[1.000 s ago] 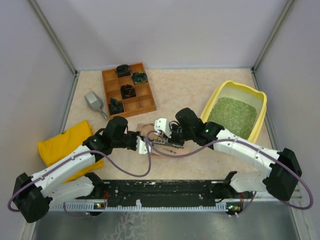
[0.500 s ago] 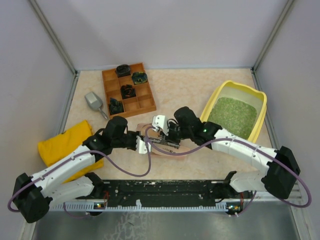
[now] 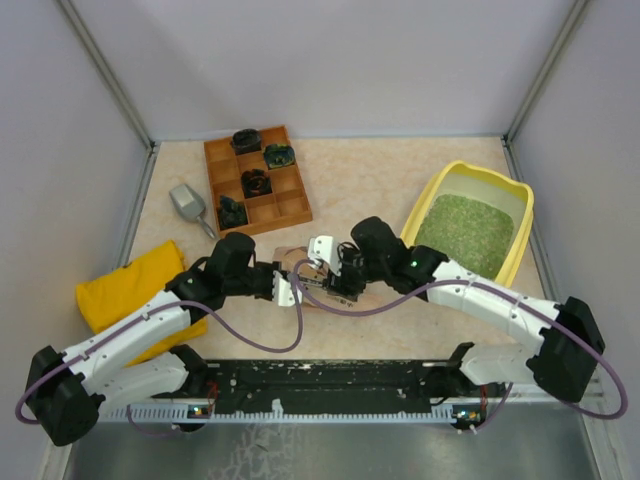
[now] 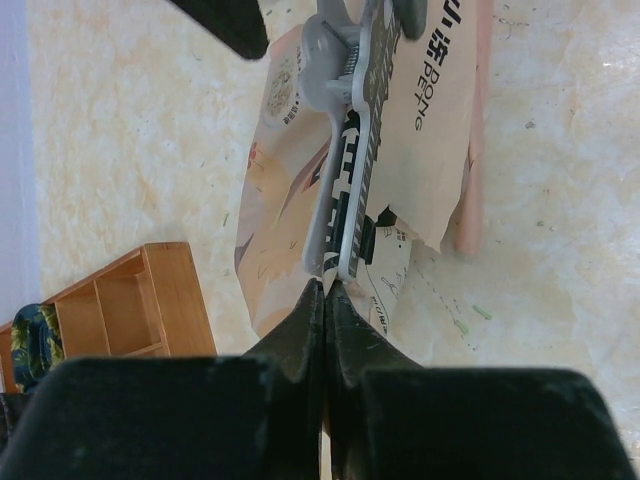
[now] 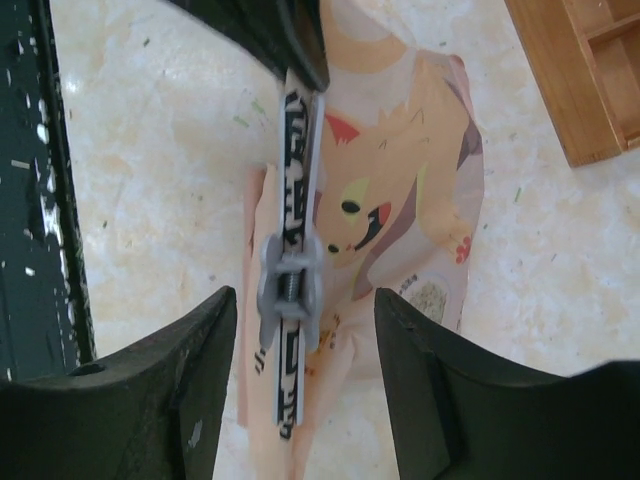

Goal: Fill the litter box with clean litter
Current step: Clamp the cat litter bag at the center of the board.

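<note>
The yellow litter box (image 3: pixel 424 205) stands at the right, with green clean litter (image 3: pixel 465 230) covering its floor. Between the arms lies a pink printed pouch (image 5: pixel 405 200) with a cartoon animal; a grey and black-white sealing clip (image 5: pixel 295 270) runs along it. My right gripper (image 5: pixel 305 300) is open, one finger on each side of the clip's hinge without touching it. In the left wrist view my left gripper (image 4: pixel 325 290) is shut on the near end of the clip (image 4: pixel 350 200), over the pouch (image 4: pixel 430 150). From above, both grippers (image 3: pixel 290 288) (image 3: pixel 325 275) meet over the pouch (image 3: pixel 322 300).
A brown wooden compartment tray (image 3: pixel 258 180) with small dark items sits at the back left; its corner shows in both wrist views (image 4: pixel 130 310) (image 5: pixel 590 80). A grey scoop (image 3: pixel 187 202) lies left of it, and a yellow cloth bag (image 3: pixel 130 285) under my left arm. Green granules are scattered on the table.
My right gripper's jaws have spread open and let go of the clip they were shut on. The left gripper keeps its grip and has not moved.
</note>
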`<state>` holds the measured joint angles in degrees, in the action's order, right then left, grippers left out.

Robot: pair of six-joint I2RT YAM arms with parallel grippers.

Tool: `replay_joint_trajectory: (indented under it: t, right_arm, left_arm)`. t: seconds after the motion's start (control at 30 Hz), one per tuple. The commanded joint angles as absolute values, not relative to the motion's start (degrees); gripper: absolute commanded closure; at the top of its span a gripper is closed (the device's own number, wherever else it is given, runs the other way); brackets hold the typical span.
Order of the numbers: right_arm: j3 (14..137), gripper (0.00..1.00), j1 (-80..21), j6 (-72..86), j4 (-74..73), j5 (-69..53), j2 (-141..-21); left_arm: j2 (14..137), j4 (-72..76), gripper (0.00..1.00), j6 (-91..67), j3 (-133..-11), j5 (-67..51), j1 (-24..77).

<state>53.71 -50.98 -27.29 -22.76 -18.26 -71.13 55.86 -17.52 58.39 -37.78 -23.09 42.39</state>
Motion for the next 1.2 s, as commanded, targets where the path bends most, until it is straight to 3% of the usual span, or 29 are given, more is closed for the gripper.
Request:
replay_joint_trajectory:
  t: [0.0, 0.27, 0.43, 0.5, 0.63, 0.7, 0.87, 1.03, 1.17]
  right_arm:
    - [50.04, 0.43, -50.11, -29.56, -23.63, -18.61, -65.1]
    - [41.27, 0.46, -46.3, -28.38, -20.89, -22.0, -59.71]
    - [37.04, 0.54, -42.61, -28.78, -18.95, -22.15, -56.67]
    - [36.5, 0.6, -41.57, -29.31, -18.79, -22.56, -55.98]
    - [35.92, 0.98, -41.31, -29.54, -17.91, -21.71, -55.87]
    - [35.78, 1.0, -41.11, -28.88, -16.57, -21.15, -55.81]
    - [35.16, 1.0, -40.69, -27.43, -13.85, -22.94, -54.52]
    - [35.02, 1.0, -40.69, -26.41, -12.27, -24.1, -54.14]
    - [35.65, 1.0, -40.68, -25.8, -12.28, -24.49, -53.85]
  left_arm:
    - [55.03, -12.31, 1.0, 57.77, -40.73, -26.07, 42.98]
    - [55.43, -13.14, 1.0, 57.28, -41.3, -26.37, 42.89]
    - [55.79, -13.26, 1.0, 56.58, -42.19, -27.42, 42.73]
    - [56.19, -13.59, 1.0, 56.41, -42.75, -27.8, 42.56]
    - [56.68, -13.8, 1.0, 56.06, -43.73, -28.39, 42.19]
    - [57.13, -14.45, 0.98, 55.78, -44.66, -29.4, 42.19]
    - [57.91, -17.05, 0.51, 55.28, -48.94, -37.55, 42.26]
    - [60.37, -15.45, 0.41, 52.51, -49.92, -44.14, 43.86]
    - [62.97, -11.67, 0.37, 51.23, -47.46, -42.87, 46.75]
